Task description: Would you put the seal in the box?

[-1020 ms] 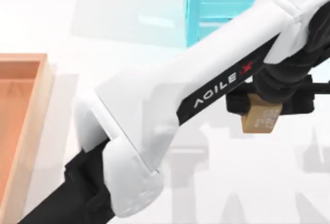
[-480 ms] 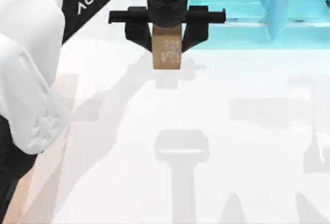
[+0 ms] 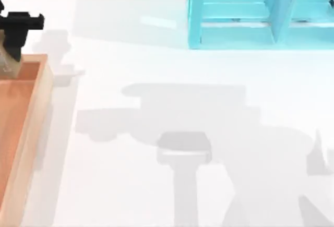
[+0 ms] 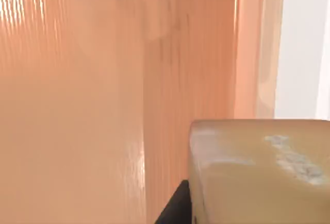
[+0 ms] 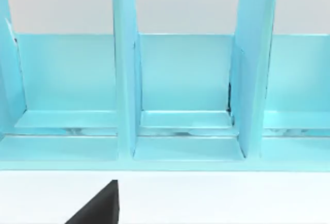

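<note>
1. Far left of the top view: left end effector [image 3: 9, 55] hanging over the back corner of the box [image 3: 31, 128], black fingers clamped on the seal [image 3: 6, 64] (a sliver of tan at the frame edge).
2. Left wrist view: seal [image 4: 258, 172] up close, whitish marks on its face, orange-brown box floor [image 4: 72, 105] and inner wall right behind it. Carried over the box, then, but not set down; touching the floor or just above it, cannot tell.
3. Centre: bare white worktop [image 3: 172, 112], arm shadows across it.
4. Right: cyan frame [image 3: 261, 13] at the back; right end effector [image 5: 95, 206] parked facing it, fingers' spread not readable.
5. Judged progress: pick and carry done; lowering, release and withdrawal left.
</note>
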Controlling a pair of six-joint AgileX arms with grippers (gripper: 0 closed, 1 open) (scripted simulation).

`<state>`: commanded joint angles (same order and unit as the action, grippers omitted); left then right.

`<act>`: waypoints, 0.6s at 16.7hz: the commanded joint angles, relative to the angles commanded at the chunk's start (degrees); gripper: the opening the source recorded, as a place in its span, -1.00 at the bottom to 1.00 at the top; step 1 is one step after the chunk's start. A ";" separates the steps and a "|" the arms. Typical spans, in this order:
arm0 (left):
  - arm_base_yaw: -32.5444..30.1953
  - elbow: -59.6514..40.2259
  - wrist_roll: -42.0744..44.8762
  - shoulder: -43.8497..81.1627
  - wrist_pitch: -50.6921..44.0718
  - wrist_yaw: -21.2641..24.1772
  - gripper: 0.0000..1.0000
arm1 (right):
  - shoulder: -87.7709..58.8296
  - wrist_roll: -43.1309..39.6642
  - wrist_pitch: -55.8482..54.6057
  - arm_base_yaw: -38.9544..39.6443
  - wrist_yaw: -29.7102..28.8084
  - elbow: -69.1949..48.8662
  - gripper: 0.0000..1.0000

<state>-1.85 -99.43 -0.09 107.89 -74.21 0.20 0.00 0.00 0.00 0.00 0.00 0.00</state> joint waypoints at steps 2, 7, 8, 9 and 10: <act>7.71 8.61 7.33 -6.25 2.92 1.28 -1.00 | 0.00 0.00 0.00 0.00 0.00 0.00 1.00; 19.51 20.85 18.73 -16.35 7.71 3.45 -1.00 | 0.00 0.00 0.00 0.00 0.00 0.00 1.00; 20.15 21.49 19.37 -16.96 8.00 3.58 -1.00 | 0.00 0.00 0.00 0.00 0.00 0.00 1.00; 20.22 21.56 19.44 -17.02 8.03 3.60 -1.00 | 0.00 0.00 0.00 0.00 0.00 0.00 1.00; 20.22 21.56 19.44 -17.02 8.03 3.60 -1.00 | 0.00 0.00 0.00 0.00 0.00 0.00 1.00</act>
<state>18.37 -77.87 19.35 90.87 -66.17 3.79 0.00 0.00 0.00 0.00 0.00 0.00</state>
